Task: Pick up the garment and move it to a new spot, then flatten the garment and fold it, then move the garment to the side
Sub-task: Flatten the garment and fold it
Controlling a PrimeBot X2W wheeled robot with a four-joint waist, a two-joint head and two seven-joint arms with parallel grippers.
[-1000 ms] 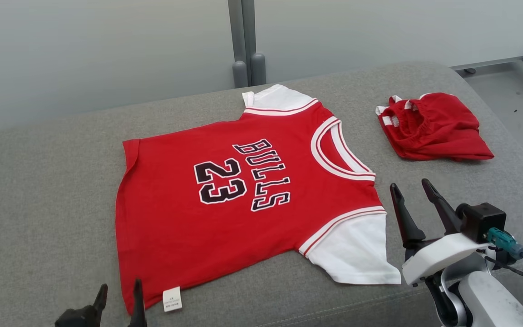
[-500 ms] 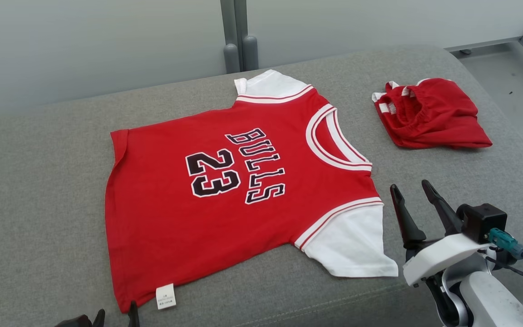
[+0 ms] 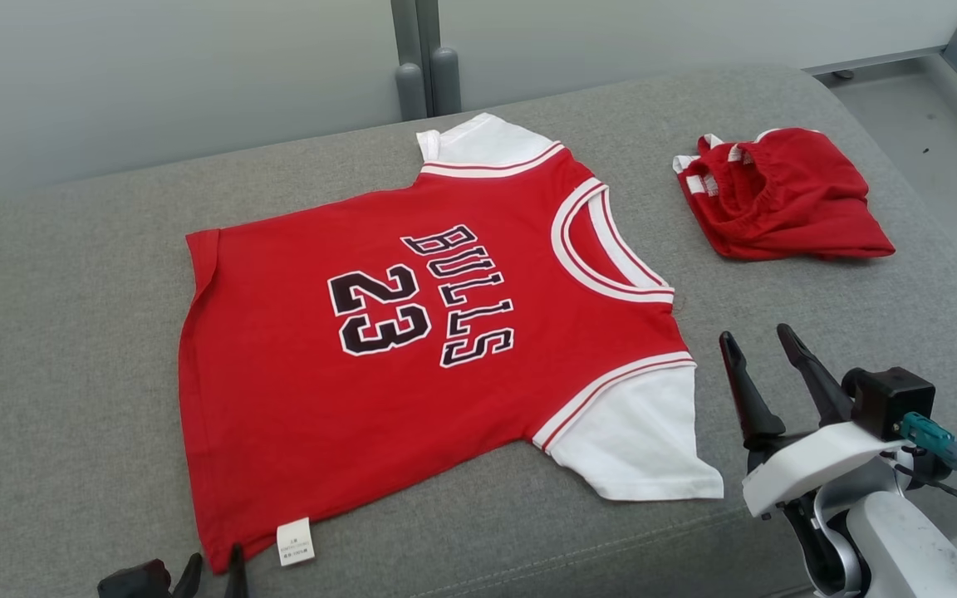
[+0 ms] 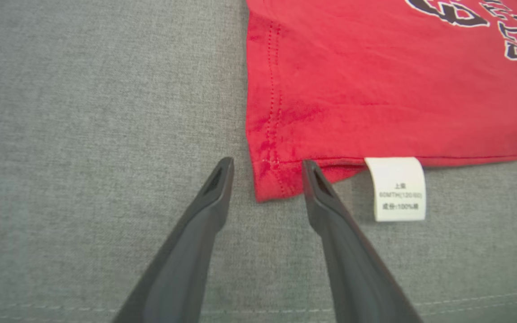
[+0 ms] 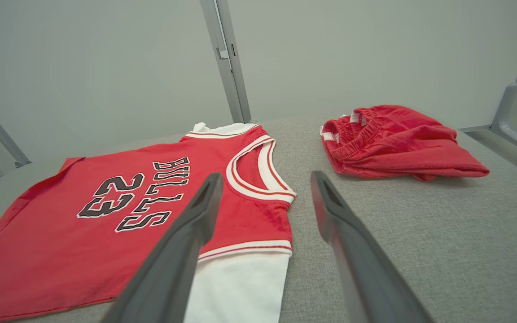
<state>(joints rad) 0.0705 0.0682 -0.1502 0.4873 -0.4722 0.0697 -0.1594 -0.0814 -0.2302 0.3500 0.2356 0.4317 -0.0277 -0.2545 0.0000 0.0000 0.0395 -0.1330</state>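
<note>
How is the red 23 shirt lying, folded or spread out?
Spread out. The shirt lies flat, its whole front and both white sleeves showing.

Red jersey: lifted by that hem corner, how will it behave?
Probably floppy: the red jersey lies flat as thin cloth, so it should drape from the corner that the open left gripper straddles. Likely light. May drag, not slide, on the coarse grey cushion.

Dark tapered fingers (image 3: 748, 399), white wrist shell (image 3: 811, 465), black block (image 3: 890, 400), probably camera, teal plug (image 3: 927, 432)
</note>
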